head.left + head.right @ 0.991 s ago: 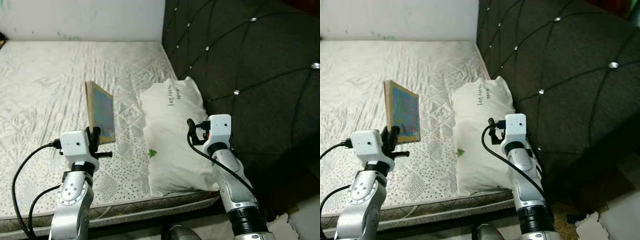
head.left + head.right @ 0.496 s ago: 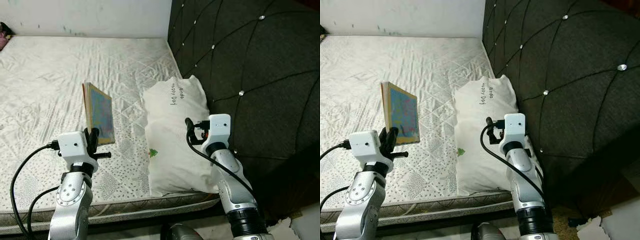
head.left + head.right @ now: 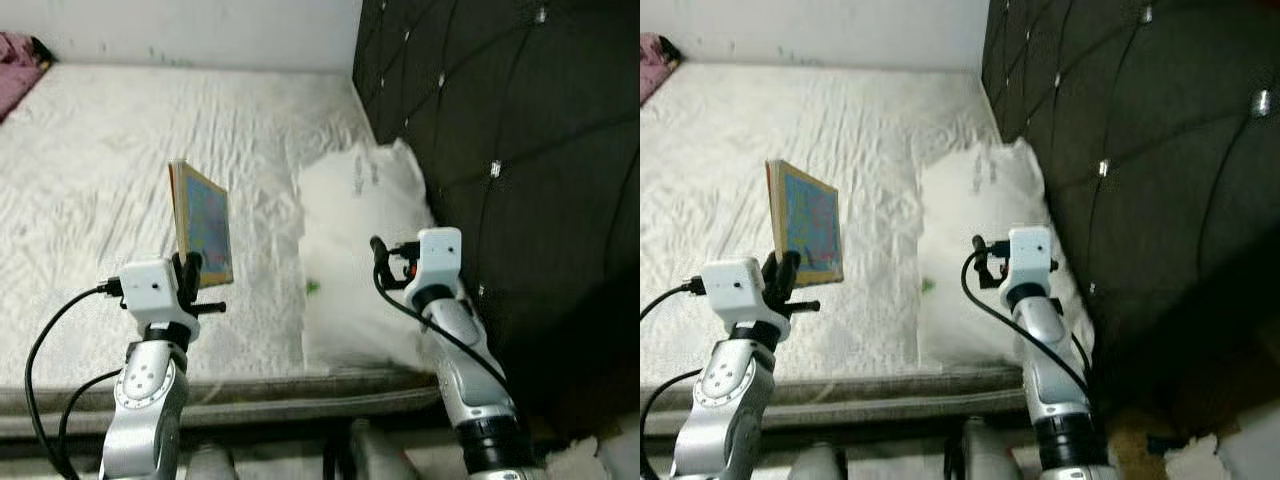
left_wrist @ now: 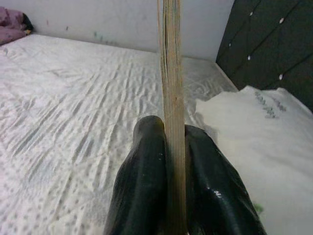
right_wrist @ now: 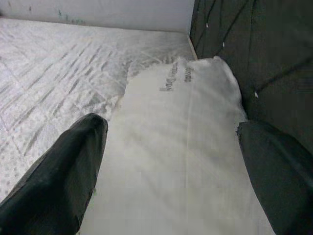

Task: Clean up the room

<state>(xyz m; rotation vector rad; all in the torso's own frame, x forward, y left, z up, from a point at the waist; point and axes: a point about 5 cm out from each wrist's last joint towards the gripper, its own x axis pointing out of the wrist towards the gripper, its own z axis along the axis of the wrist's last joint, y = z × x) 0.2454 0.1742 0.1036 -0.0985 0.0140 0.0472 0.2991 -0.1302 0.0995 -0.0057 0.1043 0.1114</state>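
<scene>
Bare quilted mattress [image 3: 90, 190], dark tufted headboard [image 3: 500, 120]; left hand [image 4: 168, 161] clamps book [image 3: 203, 224]; right hand [image 5: 171, 161] spread above pillow [image 3: 362, 250].

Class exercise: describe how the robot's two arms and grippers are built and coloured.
Both arms are jointed silver metal, each topped by a white boxy wrist housing. Black cables loop from each housing. The left gripper and right gripper have long glossy black fingers.

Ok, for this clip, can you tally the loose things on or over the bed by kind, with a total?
Book, held upright over the mattress by the left end effector: 1
White pillow, against the dark headboard: 1
Pink cloth, at the far corner of the mattress: 1
Total: 3
</scene>
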